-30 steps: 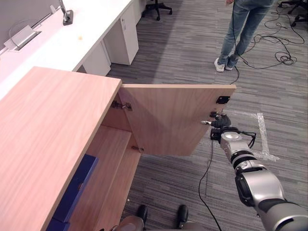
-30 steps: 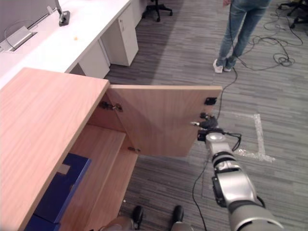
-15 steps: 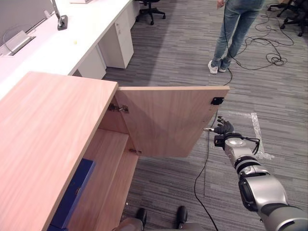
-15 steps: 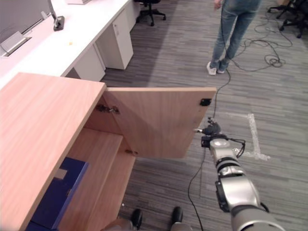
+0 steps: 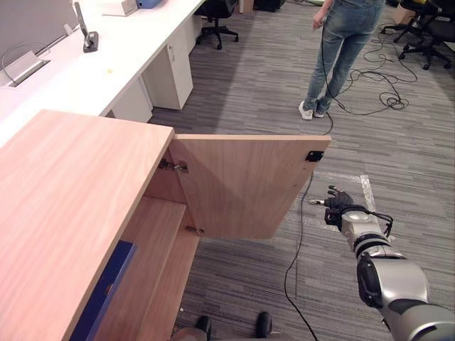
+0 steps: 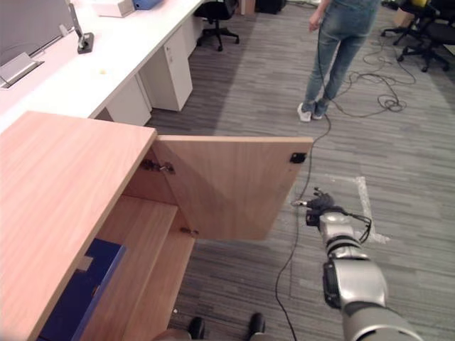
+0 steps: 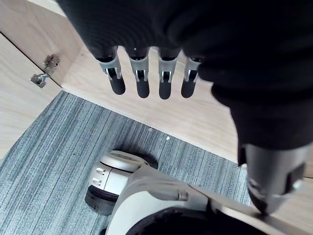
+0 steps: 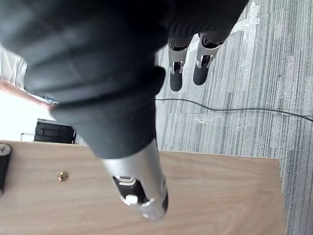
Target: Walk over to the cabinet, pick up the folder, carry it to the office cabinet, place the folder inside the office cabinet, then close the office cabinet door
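The wooden office cabinet (image 5: 71,199) stands at my left with its door (image 5: 242,185) swung wide open. Inside it, low on the left, lies the blue folder (image 5: 99,302), also seen in the right eye view as the blue folder (image 6: 75,298). My right hand (image 5: 340,204) is stretched out low, just to the right of the door's free edge, with straight fingers and nothing in it. In the right wrist view its thumb (image 8: 142,191) shows in front of the door panel (image 8: 220,196). My left hand (image 7: 142,83) hangs by the cabinet's inner boards, fingers straight and empty.
A person (image 5: 341,50) in jeans stands on the grey carpet beyond the door, with cables (image 5: 387,99) on the floor nearby. A long white desk (image 5: 106,64) runs behind the cabinet. White tape (image 5: 366,188) marks the floor by my right hand. Office chairs (image 5: 213,14) stand further back.
The whole view has shifted, so the camera moved. My right hand was at the door's free edge and now stands slightly off it to the right.
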You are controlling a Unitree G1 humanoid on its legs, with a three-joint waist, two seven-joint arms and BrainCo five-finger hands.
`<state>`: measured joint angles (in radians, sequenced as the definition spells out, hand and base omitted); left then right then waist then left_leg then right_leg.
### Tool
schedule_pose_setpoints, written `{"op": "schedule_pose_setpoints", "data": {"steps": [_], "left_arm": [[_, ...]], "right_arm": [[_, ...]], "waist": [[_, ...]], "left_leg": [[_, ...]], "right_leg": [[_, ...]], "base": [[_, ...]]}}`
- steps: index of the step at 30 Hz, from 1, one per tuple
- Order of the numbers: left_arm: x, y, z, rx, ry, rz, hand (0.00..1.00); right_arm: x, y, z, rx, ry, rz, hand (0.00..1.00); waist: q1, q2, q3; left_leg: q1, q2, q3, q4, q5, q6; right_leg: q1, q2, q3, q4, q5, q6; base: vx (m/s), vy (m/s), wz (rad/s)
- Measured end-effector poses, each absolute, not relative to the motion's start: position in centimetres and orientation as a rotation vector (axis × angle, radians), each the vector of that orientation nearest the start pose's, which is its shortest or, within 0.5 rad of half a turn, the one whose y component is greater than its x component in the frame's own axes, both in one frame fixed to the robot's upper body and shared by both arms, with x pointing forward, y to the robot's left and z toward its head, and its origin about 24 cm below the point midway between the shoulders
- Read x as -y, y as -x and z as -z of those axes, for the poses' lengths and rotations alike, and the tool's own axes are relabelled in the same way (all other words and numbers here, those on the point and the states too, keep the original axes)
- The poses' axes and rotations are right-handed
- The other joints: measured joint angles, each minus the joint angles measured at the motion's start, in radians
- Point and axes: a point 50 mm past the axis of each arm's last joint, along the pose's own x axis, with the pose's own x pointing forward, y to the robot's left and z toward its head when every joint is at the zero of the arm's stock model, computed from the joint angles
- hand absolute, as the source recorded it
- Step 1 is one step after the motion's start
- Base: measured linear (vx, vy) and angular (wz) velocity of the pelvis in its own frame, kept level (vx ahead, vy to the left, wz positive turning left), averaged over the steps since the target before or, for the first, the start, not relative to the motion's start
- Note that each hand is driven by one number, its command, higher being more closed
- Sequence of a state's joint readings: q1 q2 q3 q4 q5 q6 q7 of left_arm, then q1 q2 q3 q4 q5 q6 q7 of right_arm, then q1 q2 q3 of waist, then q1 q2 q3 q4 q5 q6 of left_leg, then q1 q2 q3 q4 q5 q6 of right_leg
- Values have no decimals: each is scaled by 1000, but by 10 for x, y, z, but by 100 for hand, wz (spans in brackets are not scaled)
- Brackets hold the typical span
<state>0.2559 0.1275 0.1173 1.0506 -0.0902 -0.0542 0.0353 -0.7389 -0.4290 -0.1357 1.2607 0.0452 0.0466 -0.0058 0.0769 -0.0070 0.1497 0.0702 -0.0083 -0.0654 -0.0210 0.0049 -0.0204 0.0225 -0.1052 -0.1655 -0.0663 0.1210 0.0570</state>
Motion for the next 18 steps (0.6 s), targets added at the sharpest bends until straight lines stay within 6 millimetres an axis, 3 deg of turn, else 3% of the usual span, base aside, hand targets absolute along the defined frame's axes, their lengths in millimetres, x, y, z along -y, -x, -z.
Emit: {"op": "schedule_pose_setpoints", "data": {"steps": [11,18], "left_arm": [[-221,-24,166,-1225,19,-335,0],[-224,-22,165,-1222,44,-386,0]], "right_arm": [[273,-369,-65,-362,48,325,0],[271,-374,-75,-310,-8,339,0]], "waist": [[2,-6,-2],[18,-14,-2]], "left_leg": [[-2,-1,-33,-10,10,0],[-2,-1,-53,-13,13,-2]], "right_leg": [[12,-2,-34,-7,0,0],[25,-2,-54,-15,-1,0]], "base": [[13,8,8],[3,3,9]]}}
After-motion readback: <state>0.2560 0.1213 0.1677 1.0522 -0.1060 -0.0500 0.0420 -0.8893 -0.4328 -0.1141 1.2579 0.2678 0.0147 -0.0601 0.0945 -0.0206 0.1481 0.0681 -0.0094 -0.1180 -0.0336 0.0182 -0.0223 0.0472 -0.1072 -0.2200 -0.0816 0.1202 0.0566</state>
